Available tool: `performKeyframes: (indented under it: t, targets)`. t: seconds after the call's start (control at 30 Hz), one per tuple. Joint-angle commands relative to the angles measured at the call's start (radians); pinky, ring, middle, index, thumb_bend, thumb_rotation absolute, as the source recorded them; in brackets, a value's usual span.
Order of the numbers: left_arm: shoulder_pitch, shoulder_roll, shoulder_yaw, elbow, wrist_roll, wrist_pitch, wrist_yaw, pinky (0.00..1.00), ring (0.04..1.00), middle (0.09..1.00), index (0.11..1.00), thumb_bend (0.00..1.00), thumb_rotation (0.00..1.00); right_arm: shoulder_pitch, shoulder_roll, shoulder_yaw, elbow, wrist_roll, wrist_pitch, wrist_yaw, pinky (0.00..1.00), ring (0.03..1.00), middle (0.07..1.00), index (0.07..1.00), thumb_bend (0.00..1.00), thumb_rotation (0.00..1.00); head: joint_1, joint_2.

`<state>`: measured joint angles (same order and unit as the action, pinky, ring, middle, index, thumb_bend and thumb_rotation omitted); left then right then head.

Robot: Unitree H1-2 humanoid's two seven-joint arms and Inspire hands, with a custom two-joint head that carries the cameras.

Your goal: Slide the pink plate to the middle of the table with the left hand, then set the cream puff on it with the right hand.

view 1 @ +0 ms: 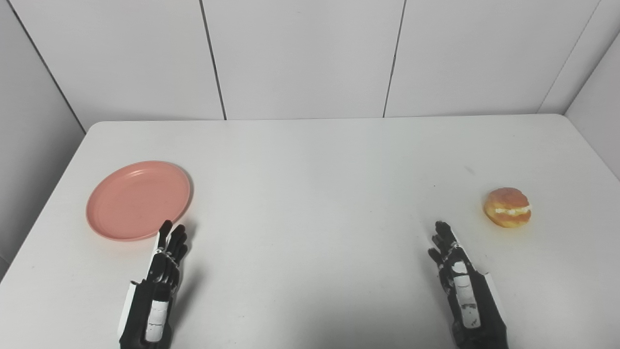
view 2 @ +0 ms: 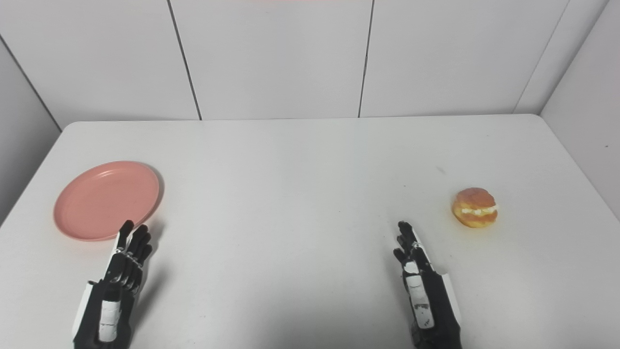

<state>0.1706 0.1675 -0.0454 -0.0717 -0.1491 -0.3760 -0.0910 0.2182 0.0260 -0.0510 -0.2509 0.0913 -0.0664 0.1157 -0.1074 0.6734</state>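
A round pink plate [view 1: 138, 199] lies flat on the left part of the white table [view 1: 315, 169], with nothing on it. My left hand [view 1: 162, 271] is held edge-on just in front of the plate's near right rim, fingers straight and holding nothing; its fingertips reach that rim. A golden cream puff [view 1: 507, 207] with a white cream band sits on the table at the right. My right hand [view 1: 455, 271] stands open, fingers extended, a short way in front of and to the left of the puff, apart from it.
White wall panels [view 1: 310, 58] rise behind the table's far edge. The table's left edge runs close to the plate and its right edge lies beyond the puff. Grey side walls flank the table.
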Motion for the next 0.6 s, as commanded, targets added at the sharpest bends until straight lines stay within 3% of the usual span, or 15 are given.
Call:
performKeyframes:
  t: [0.0,0.5,0.57]
  targets:
    - [0.009,-0.030,-0.034,0.024,0.014,0.038,-0.026,1.00,0.994,0.986,1.000,0.98,0.93,0.031,-0.035,-0.006,0.002,0.017,-0.021,0.007,1.00,0.985,0.979,0.931,0.88,0.94,0.019,-0.009]
    - [0.010,-0.085,-0.074,0.053,0.091,0.007,0.021,0.94,0.946,0.958,1.000,0.95,0.93,0.023,-0.094,-0.045,0.069,0.092,-0.049,0.059,1.00,0.990,0.991,0.942,0.85,0.94,0.161,-0.069]
    - [0.006,-0.095,-0.088,0.064,0.105,-0.002,0.032,0.96,0.954,0.959,1.000,0.95,0.93,0.017,-0.111,-0.050,0.096,0.106,-0.061,0.071,1.00,0.997,0.997,0.943,0.85,0.95,0.203,-0.098]
